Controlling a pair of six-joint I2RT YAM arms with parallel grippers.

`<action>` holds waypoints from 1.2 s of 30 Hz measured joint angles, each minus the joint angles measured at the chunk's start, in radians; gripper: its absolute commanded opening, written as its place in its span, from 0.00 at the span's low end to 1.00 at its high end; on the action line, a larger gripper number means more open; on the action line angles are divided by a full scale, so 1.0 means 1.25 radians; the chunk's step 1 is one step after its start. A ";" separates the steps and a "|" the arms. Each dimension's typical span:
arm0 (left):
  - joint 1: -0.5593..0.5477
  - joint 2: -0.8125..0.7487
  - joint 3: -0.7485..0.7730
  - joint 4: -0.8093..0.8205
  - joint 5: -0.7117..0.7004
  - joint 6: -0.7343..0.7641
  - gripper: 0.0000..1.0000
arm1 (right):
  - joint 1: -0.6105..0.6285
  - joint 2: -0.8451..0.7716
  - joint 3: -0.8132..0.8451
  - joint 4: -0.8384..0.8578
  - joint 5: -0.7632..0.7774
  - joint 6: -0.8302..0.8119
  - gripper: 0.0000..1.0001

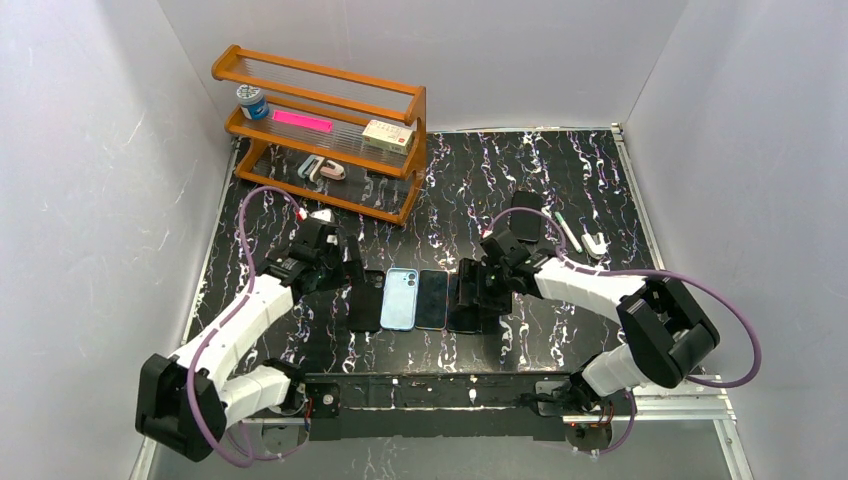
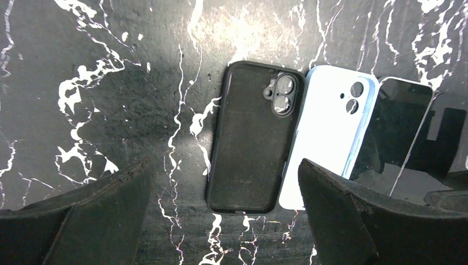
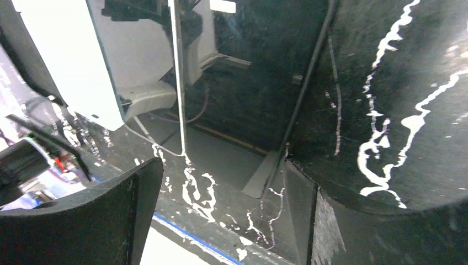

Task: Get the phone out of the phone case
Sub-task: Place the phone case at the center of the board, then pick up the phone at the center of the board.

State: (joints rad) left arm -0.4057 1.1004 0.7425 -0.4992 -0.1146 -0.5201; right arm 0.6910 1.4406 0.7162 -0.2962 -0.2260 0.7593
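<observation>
The step in hand is judged to be at the row's right end, where the right gripper is leaving the bare phone it has laid down; the case is already empty. The left gripper [image 2: 223,185] hangs just above it with jaws spread wide and nothing held between them. The phone is already out, so the grippers need only be drawn away, with nothing dragged along. The blue piece [image 2: 328,132] lies touching the case's right edge, so any push should be directed away from it, or the row may be disturbed. No phone is seated inside, since the bare inner face is shown.

The case is found flat on the table [image 1: 560,180], open side up, at the left end of a row of flat things. Beyond the blue piece a bare phone [image 2: 397,124] is laid screen up. The case's long axis is set running away from the arm bases, with the camera cutout at the far end. The right gripper [image 3: 221,210] is held low at the row's other end, jaws apart, with nothing seen clamped.
</observation>
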 measured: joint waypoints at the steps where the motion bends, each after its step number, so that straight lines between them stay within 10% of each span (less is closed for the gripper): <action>1: 0.000 -0.012 0.005 -0.006 -0.005 0.003 0.98 | 0.002 0.002 0.006 -0.009 0.008 -0.007 0.90; 20: 0.000 -0.325 0.009 -0.044 -0.161 0.029 0.98 | -0.169 0.085 0.307 -0.209 0.488 -0.200 0.99; 36: 0.000 -0.408 -0.075 -0.023 -0.214 0.062 0.98 | -0.370 0.376 0.556 -0.132 0.371 -0.285 0.99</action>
State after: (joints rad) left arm -0.4057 0.5900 0.6487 -0.5282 -0.3824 -0.4431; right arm 0.2287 1.9102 1.4117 -0.4610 0.2375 0.4034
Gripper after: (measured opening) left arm 0.981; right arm 0.985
